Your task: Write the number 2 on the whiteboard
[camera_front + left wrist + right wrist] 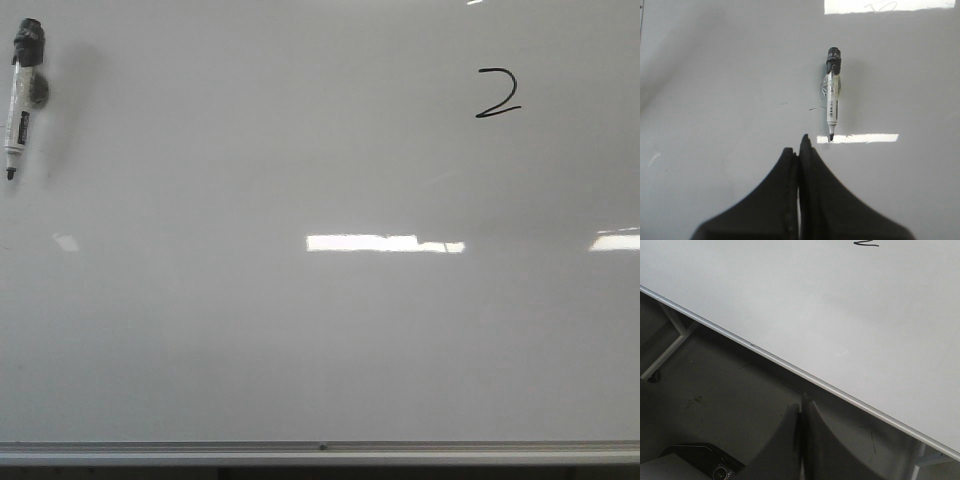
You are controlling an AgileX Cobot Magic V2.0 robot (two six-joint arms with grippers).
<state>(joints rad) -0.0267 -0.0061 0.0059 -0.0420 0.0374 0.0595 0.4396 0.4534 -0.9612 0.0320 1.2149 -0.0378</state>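
The whiteboard (pixel 300 340) fills the front view, with its silver edge rail (pixel 320 452) along the near side. A small black number 2 (pixel 497 94) is drawn at the far right; its lower stroke shows in the right wrist view (pixel 866 243). A white marker with a black cap (pixel 20 95) lies on the board at the far left, tip uncapped toward me. In the left wrist view the marker (pixel 832 92) lies just beyond my left gripper (pixel 799 145), which is shut and empty. My right gripper (pixel 802 405) is shut and empty, off the board above the floor.
Bright rectangular light reflections (pixel 385 243) lie across the board's middle. In the right wrist view the board's rail (pixel 790 367) runs diagonally, with frame legs (pixel 670 347) and dark floor below it.
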